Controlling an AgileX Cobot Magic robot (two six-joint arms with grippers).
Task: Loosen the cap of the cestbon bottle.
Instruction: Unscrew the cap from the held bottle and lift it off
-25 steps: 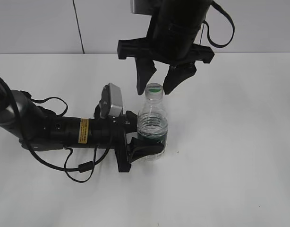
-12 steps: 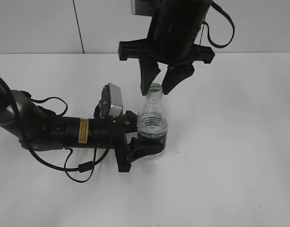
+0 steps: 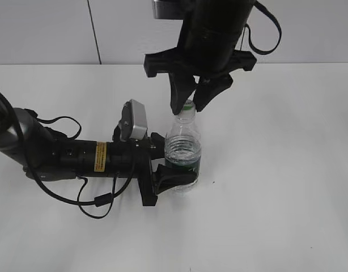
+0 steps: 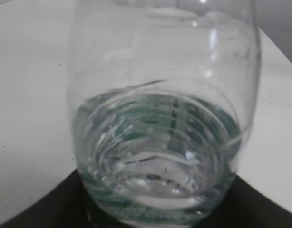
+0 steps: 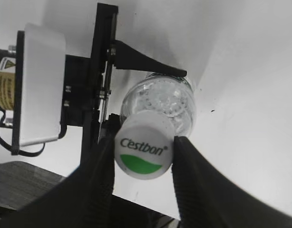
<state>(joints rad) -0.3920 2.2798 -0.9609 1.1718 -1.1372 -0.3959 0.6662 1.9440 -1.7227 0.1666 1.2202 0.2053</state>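
A plain white table (image 3: 276, 187) carries the scene. Near its middle stands the cestbon bottle (image 3: 183, 153), upright on the surface. To the left, a black arm (image 3: 60, 156) and its looping cable (image 3: 97, 201) lie low over the tabletop.

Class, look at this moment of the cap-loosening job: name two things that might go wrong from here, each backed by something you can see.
1. The right gripper has its fingers at the sides of the cap; a weak pinch on that smooth white plastic might slip when twisting.
2. The left gripper clamps the bottle low, at its green label. The thin, water-filled body may turn or buckle, so the cap stays tight.
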